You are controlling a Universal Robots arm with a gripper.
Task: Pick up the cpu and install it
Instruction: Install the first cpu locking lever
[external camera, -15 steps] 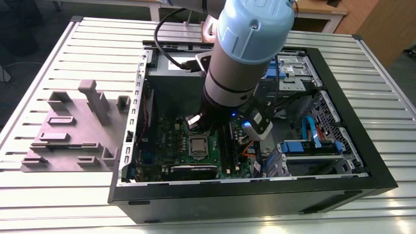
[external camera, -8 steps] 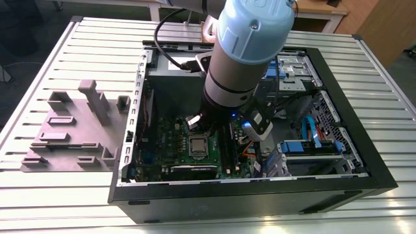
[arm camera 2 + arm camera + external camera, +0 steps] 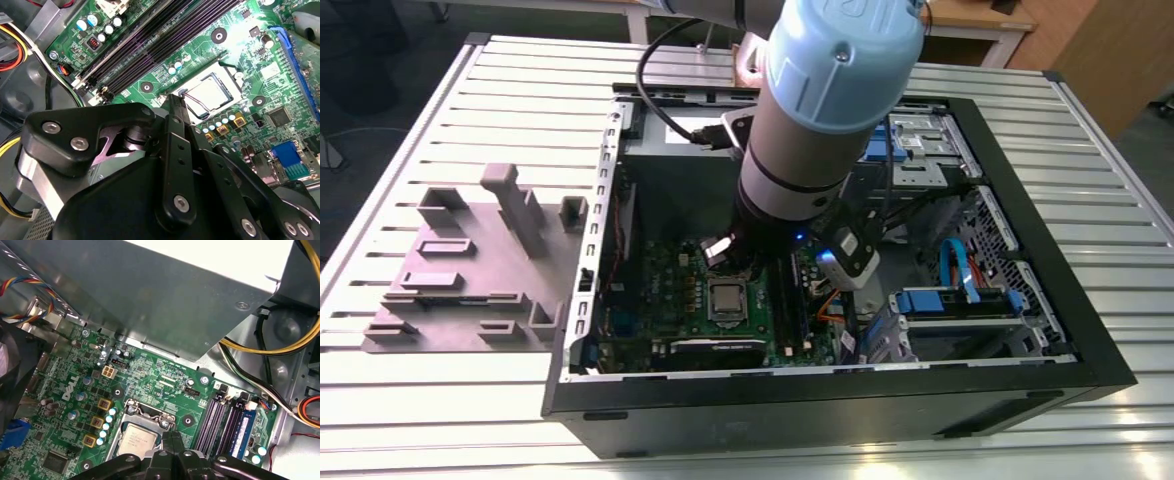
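The cpu (image 3: 136, 439) just beyond the gripper (image 3: 170, 436) presents a smooth, dull silver metal top. The gripper fingers (image 3: 176, 130) are matt black. The motherboard (image 3: 150, 375) beneath is glossy green. The computer case (image 3: 1014, 395) around the gripper is matt black metal.

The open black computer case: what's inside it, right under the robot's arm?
A green motherboard with the silver-grey square cpu lying in its socket, long black memory slots beside it. The black gripper hangs just above.
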